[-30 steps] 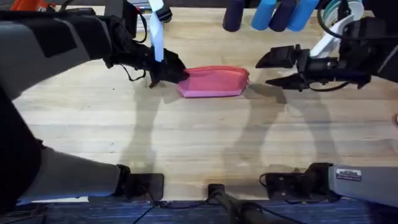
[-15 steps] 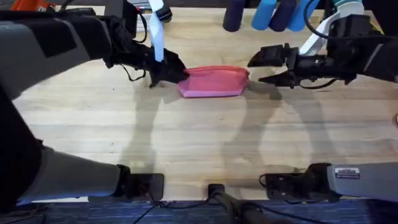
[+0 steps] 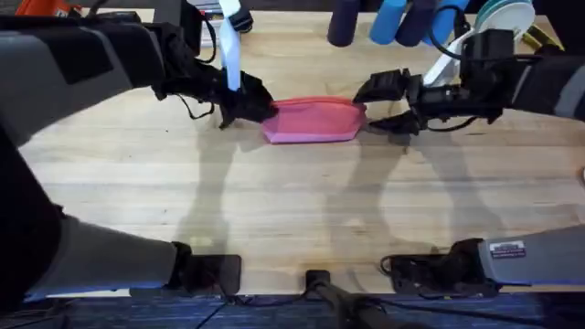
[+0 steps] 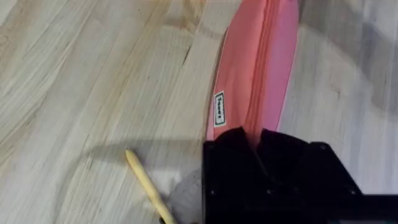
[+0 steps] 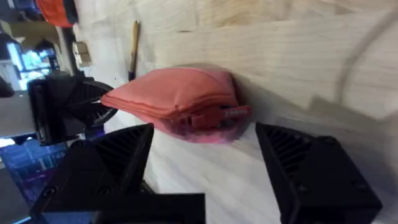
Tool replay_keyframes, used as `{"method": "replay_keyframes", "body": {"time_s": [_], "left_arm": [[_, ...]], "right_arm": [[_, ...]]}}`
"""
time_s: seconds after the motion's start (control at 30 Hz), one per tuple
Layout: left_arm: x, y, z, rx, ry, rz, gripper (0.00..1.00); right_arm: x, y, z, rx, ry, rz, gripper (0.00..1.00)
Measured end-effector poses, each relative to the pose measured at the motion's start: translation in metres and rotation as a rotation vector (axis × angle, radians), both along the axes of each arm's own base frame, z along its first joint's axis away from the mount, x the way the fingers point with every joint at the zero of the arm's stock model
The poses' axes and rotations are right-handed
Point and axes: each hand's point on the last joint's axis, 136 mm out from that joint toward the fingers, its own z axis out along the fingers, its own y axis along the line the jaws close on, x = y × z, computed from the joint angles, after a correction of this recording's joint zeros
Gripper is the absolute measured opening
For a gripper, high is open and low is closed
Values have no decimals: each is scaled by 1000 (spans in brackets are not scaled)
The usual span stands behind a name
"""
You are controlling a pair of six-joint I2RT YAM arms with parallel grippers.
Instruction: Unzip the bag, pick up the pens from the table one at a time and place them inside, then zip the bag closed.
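**A:** So this is the unzip step, I'd say. The bag (image 3: 315, 120) lies on the table (image 3: 292, 210) toward the far side, about mid-width, zipper shut by the look of it. The left gripper (image 3: 259, 109) is pinched tight on the bag's left end, holding it down. The right gripper (image 3: 382, 103) sits wide open just off the bag's right end, gripping nothing.

**B:** And the zipper pull (image 5: 217, 116) is right there between the fingers in the right wrist view. Next move probably needs those fingers to close on that little tab and drag left along the seam.

**A:** Yep. Hard part: the tab is small and blurry. Also just one pen (image 4: 148, 185) is easy to spot, beside the left gripper, its lower end cut off.
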Motion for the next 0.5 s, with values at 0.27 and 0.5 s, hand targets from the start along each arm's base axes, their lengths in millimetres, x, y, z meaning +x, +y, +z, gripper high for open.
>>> {"method": "replay_keyframes", "body": {"time_s": [0.27, 0.5], "left_arm": [[0, 0, 0, 0, 0, 0, 43], [0, 0, 0, 0, 0, 0, 43]], "right_arm": [[7, 2, 3, 9, -17, -16, 996], [8, 6, 5, 20, -7, -24, 995]]}}
